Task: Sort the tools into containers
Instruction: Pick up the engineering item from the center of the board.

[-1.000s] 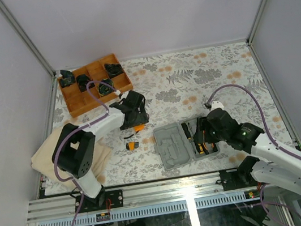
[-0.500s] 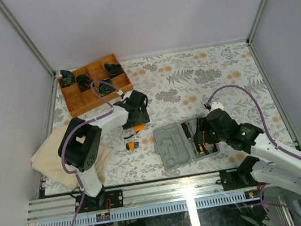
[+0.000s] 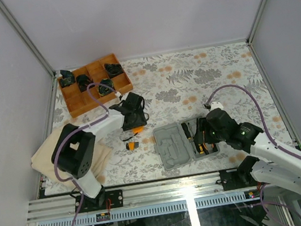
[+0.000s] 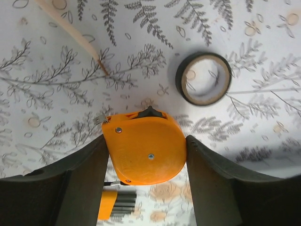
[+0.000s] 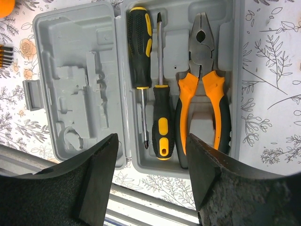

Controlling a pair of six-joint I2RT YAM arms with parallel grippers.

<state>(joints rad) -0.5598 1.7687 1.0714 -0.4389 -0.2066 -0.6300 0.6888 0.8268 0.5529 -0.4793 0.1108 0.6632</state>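
Top view: your left gripper (image 3: 131, 122) stands over the tape measure (image 3: 137, 129), with the case (image 3: 172, 147) to its right; left wrist view: jaws flank it, grip not confirmable; right wrist view: your right gripper (image 5: 150, 143) hangs spread and empty above the case.

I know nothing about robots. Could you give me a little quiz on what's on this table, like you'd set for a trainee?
1. True or false: the orange-handled pliers lie inside the grey case.
2. What sits between the fingers of the left claw? A: a hammer. B: the orange tape measure. C: the pliers.
3. How many screwdrivers lie in the case?
Key: 1 true; 2 B; 3 two.
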